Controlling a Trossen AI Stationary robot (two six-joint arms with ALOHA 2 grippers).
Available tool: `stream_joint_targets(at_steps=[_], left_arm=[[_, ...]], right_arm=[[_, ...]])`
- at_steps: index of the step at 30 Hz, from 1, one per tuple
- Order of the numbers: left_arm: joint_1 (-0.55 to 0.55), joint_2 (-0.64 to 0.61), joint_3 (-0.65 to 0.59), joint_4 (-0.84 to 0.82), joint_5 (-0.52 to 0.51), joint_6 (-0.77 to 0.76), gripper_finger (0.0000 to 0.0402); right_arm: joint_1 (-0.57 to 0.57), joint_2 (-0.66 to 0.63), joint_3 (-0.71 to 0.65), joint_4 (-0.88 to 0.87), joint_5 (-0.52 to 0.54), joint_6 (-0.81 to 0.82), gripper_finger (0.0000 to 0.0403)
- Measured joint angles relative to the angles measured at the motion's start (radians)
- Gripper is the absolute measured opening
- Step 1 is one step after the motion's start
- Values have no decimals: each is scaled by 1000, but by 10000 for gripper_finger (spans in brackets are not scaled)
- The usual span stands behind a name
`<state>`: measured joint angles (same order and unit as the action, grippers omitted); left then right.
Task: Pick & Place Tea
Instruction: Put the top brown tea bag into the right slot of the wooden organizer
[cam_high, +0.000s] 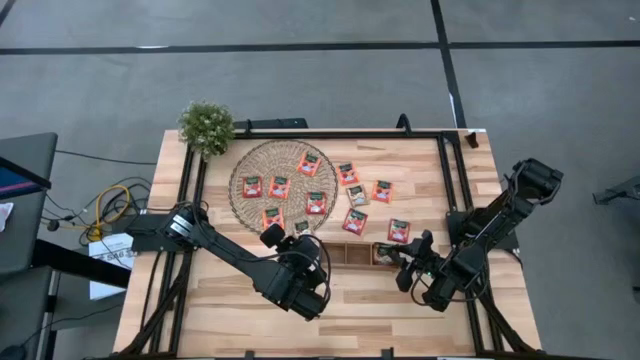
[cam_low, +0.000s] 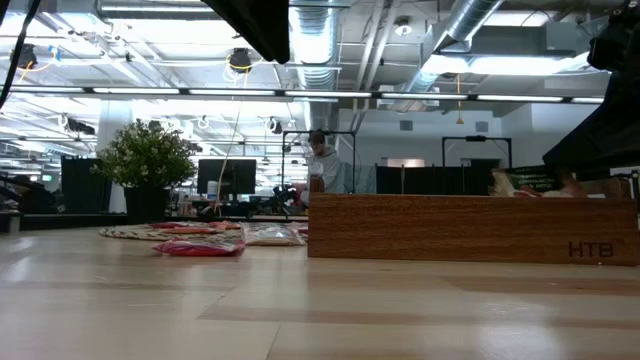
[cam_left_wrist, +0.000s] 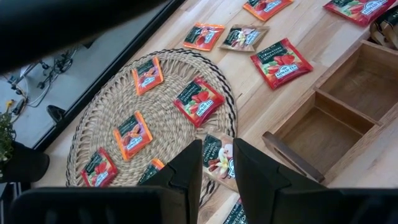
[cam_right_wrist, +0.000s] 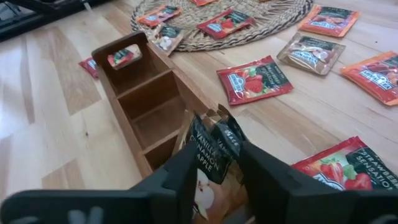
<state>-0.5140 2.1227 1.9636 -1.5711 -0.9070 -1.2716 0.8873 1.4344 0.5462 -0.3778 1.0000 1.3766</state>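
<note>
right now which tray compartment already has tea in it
The end compartment of the wooden tray, under the right gripper: pale sachets stand in it. The other two are bare.

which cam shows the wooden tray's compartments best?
Right wrist view: wooden tray seen along its length, dividers clear, sachets at the near end. Left wrist shows two compartments, high view shows it small, low view only its side wall.

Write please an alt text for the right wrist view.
The right gripper is letting go of pale tea sachets in the nearest compartment of the wooden tray. Red sachets lie on the table beside it, more on the woven mat beyond.
</note>
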Motion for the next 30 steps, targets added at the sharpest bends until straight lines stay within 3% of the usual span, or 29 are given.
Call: stream_joint_targets(at_steps=[5, 10, 23, 30], left_arm=[[0, 0, 0, 0, 6, 3, 82], [0, 0, 0, 0, 6, 3, 82], [1, 0, 0, 0, 6, 6, 82], [4, 0, 0, 0, 6, 26, 82]], right_arm=[[-7, -36, 1, -39, -26, 0, 149], [-7, -131, 1, -119, -34, -19, 150], [-159, -289, 1, -36, -79, -421, 73], [-396, -362, 1, 57, -318, -670, 68]])
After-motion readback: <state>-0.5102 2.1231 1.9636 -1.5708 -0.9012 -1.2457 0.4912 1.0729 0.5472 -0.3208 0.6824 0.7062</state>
